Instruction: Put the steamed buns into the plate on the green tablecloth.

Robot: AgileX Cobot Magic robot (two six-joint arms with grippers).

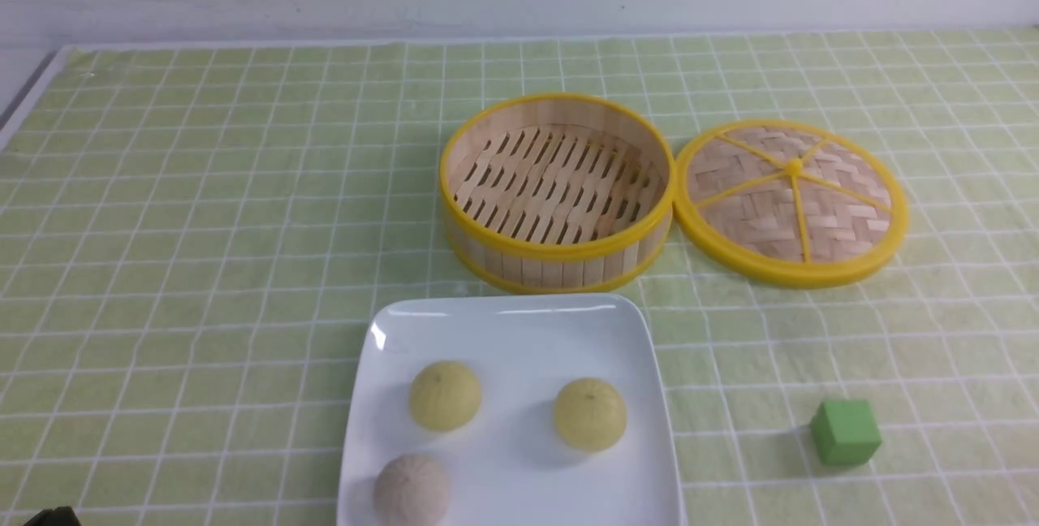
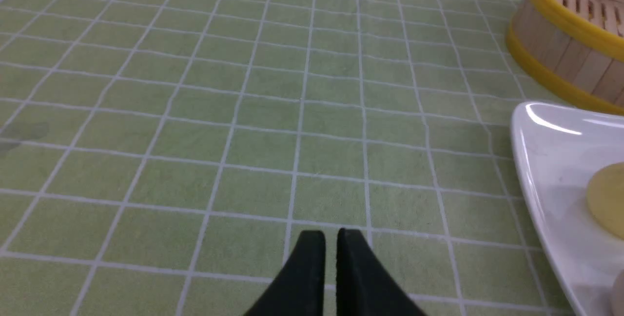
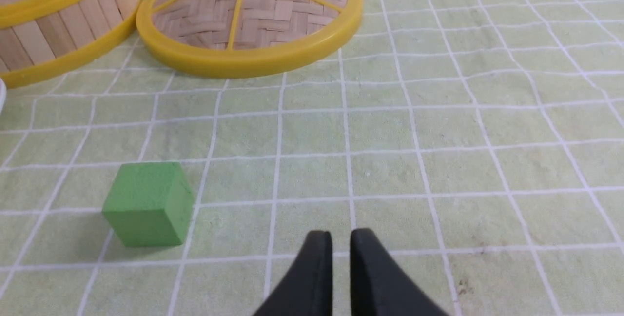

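Note:
The white square plate point(image 1: 519, 331) lies on the green tablecloth point(image 1: 203, 226) at the front middle. Three steamed buns rest in it: a pale yellow bun point(image 1: 445, 395), a second pale yellow bun point(image 1: 590, 414) and an off-white bun point(image 1: 411, 489). The left wrist view shows the plate's edge point(image 2: 541, 160) and part of a yellow bun point(image 2: 607, 199). My left gripper point(image 2: 331, 239) is shut and empty above bare cloth, beside the plate. My right gripper point(image 3: 341, 239) is shut and empty over bare cloth, near the green cube point(image 3: 146, 204). Only a dark sliver of the left arm point(image 1: 53, 516) shows in the front view.
An empty bamboo steamer basket point(image 1: 557, 193) stands behind the plate, with its woven lid point(image 1: 791, 201) lying flat to its right. The green cube point(image 1: 846, 431) sits to the right of the plate. The wall runs along the far edge of the table.

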